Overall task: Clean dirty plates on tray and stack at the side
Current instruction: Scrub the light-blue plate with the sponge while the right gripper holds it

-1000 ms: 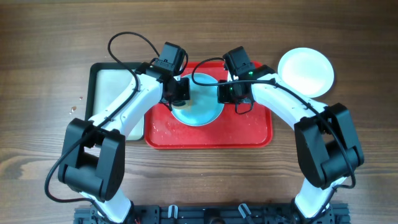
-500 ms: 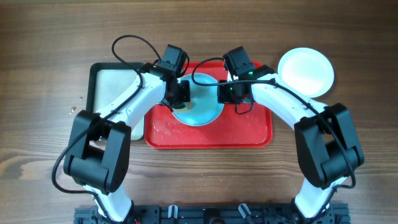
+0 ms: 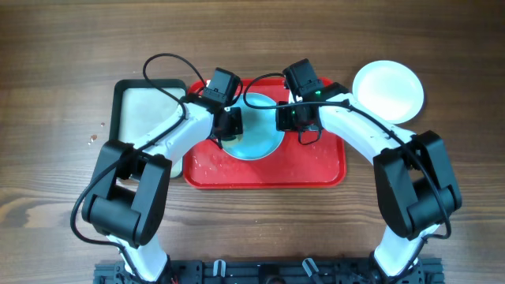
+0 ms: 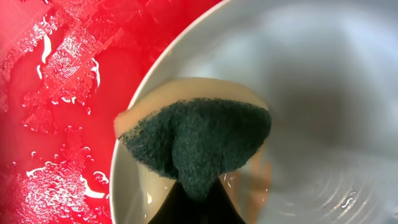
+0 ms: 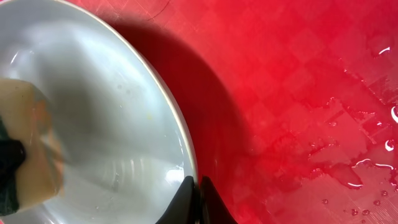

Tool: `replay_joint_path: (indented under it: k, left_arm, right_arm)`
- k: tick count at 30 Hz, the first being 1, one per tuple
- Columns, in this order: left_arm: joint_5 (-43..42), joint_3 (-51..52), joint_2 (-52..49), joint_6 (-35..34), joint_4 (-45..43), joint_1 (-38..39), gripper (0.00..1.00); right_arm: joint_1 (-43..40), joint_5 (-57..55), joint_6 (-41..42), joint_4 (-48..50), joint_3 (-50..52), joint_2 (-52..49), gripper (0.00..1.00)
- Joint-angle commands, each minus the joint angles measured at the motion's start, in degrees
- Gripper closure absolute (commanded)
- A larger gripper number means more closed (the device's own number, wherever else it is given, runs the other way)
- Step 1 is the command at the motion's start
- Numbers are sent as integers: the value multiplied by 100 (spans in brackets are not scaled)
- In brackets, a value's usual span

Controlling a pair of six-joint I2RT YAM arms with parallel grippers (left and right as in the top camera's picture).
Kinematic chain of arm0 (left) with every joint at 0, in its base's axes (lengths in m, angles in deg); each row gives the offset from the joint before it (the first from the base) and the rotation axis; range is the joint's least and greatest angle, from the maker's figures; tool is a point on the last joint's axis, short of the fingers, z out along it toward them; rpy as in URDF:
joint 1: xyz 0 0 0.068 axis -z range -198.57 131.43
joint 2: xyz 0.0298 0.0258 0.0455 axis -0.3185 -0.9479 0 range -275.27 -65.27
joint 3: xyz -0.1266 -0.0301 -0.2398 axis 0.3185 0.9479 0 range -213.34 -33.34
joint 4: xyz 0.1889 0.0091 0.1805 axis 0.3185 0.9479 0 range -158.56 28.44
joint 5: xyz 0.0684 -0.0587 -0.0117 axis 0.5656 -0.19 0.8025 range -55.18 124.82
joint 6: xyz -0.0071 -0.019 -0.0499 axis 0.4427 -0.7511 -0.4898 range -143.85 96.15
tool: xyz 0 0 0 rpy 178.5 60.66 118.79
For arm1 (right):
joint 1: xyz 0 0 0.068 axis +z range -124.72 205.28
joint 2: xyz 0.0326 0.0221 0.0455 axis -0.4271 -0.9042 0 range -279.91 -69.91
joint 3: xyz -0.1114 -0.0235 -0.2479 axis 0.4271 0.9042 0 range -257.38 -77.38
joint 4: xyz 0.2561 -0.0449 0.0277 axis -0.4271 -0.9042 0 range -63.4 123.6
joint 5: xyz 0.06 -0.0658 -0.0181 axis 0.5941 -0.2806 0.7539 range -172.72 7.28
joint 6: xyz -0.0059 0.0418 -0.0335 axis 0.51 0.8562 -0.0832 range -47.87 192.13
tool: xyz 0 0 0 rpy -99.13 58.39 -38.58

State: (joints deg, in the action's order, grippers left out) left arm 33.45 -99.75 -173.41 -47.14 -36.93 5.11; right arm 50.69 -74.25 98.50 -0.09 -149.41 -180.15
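L arm bent inward, left gripper (image 3: 228, 123) clamped on sponge (image 4: 196, 140) inside turquoise plate (image 3: 256, 138) | R arm mirrored, right gripper (image 3: 286, 117) pinching plate rim | plate at red tray (image 3: 316, 170) far edge, centre

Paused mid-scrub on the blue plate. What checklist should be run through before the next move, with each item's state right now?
1. Left jaws shut on the sponge: ok.
2. Sponge touching the inside of the blue plate, near its rim: ok.
3. Right jaws pinched shut on the blue plate's rim: ok.
4. Blue plate over the red tray: ok; the tray is wet.
5. White plate on the table beside the tray, marking the stack spot: ok.
6. Blue plate fully clean: cannot tell.
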Motion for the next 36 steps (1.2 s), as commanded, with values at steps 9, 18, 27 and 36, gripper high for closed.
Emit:
replay_joint_path:
  k: [9, 18, 27, 36]
  left_arm:
    - [-1690, 170, -354, -125, -92, 48, 96]
    - [-2581, 168, -352, -120, -601, 42, 96]
    - [-2249, -352, 452, 199, -199, -144, 96]
    - [-898, -442, 1252, 181, 708, -264, 96]
  right_arm:
    - [52, -61, 59, 17, 44, 72, 96]
    - [52, -26, 59, 39, 44, 35, 96]
    - [50, 57, 48, 66, 44, 35, 93]
    - [50, 55, -240, 170, 44, 35, 62]
